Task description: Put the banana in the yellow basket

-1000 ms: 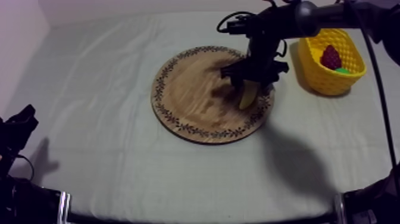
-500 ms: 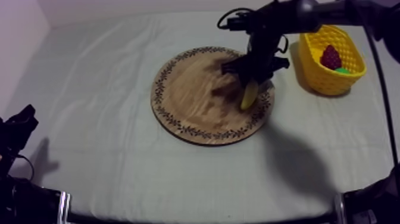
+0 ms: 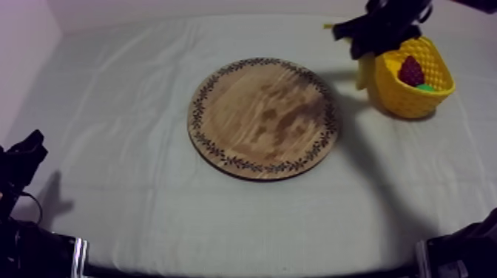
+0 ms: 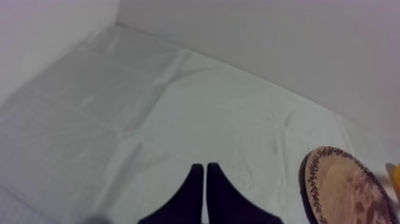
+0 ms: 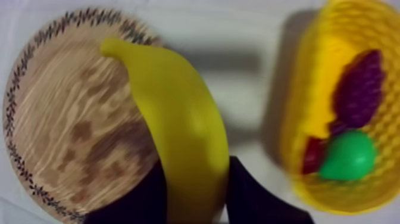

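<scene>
The yellow banana (image 3: pixel 364 72) hangs in the air just left of the yellow basket (image 3: pixel 396 100), and my right gripper (image 3: pixel 367 49) is shut on its upper end. In the right wrist view the banana (image 5: pixel 184 125) sits between the two black fingers (image 5: pixel 250 193) of my right gripper (image 5: pixel 196 170), above the cloth between the board (image 5: pixel 65 119) and the basket (image 5: pixel 309 65). The round wooden board (image 3: pixel 262 118) at the table's middle is bare. My left gripper (image 4: pixel 205 171) rests shut on nothing low at the table's left side (image 3: pixel 24 157).
Inside the basket lie a dark red bunch of grapes (image 5: pixel 357 89), a green pear (image 5: pixel 349 155) and a small red fruit (image 5: pixel 312 156). The board's edge (image 4: pixel 342 187) lies beyond my left gripper. Pale cloth covers the table around the board.
My right gripper has lifted the banana off the board's right side and carried it up and to the right, to beside the basket. The left arm has not moved.
</scene>
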Available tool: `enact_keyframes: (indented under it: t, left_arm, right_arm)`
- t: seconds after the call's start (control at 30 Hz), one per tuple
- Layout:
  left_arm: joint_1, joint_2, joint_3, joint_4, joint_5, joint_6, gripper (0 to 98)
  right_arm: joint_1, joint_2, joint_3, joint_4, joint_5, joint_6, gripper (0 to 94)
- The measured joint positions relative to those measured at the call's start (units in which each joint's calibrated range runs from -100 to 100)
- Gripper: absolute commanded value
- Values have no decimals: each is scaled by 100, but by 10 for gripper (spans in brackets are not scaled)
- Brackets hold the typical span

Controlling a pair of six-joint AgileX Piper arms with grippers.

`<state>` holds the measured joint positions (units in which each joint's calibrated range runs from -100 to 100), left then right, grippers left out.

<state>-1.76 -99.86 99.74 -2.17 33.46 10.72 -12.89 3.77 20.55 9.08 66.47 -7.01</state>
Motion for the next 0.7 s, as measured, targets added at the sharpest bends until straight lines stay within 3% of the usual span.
enact_keyframes:
  t: [0.47,0.7]
  left_arm:
    - [0,0,0,0,0,0,1]
    - [0,0,0,0,0,0,1]
  right_arm:
    - [1363,-209,229,-27,-345,732,240]
    - [1670,244,220,-57,-683,825,235]
